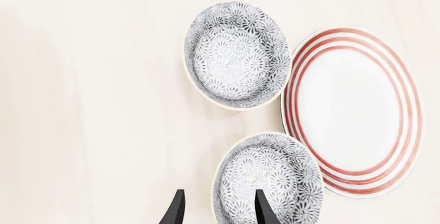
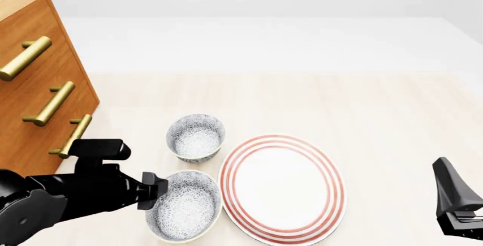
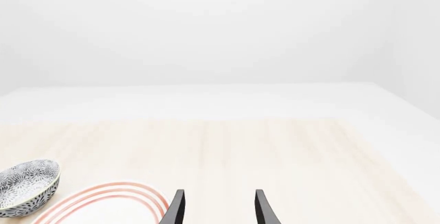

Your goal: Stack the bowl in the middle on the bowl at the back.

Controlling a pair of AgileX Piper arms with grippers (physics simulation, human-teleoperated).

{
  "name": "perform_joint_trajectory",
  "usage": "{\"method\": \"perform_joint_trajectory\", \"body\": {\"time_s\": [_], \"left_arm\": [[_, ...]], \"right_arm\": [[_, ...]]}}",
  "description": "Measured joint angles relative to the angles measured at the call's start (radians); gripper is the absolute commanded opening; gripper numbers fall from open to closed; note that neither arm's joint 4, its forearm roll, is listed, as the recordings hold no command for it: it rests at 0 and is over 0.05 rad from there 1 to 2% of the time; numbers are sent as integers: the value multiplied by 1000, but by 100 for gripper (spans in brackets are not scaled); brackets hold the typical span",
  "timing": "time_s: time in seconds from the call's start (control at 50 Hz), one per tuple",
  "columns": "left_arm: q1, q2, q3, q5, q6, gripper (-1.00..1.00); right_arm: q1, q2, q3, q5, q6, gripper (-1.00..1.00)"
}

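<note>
Two speckled grey-white bowls sit left of the plate. The bowl at the back stands alone and also shows in the right wrist view. The bowl in the middle rests on the table nearer to me. My left gripper is open at that bowl's left rim, with one finger over its inside and the other outside. My right gripper is open and empty at the near right, far from both bowls.
A large white plate with red rings lies right of the bowls, almost touching them. A wooden drawer cabinet with brass handles stands at the left edge. Pale wooden tabletop stretches behind and to the right.
</note>
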Motion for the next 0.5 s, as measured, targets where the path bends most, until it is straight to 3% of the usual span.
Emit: {"method": "perform_joint_trajectory", "body": {"time_s": [0.5], "left_arm": [[-21,149,42,-162,-14,100]], "right_arm": [[-2,5,1,-5,2,100]]}}
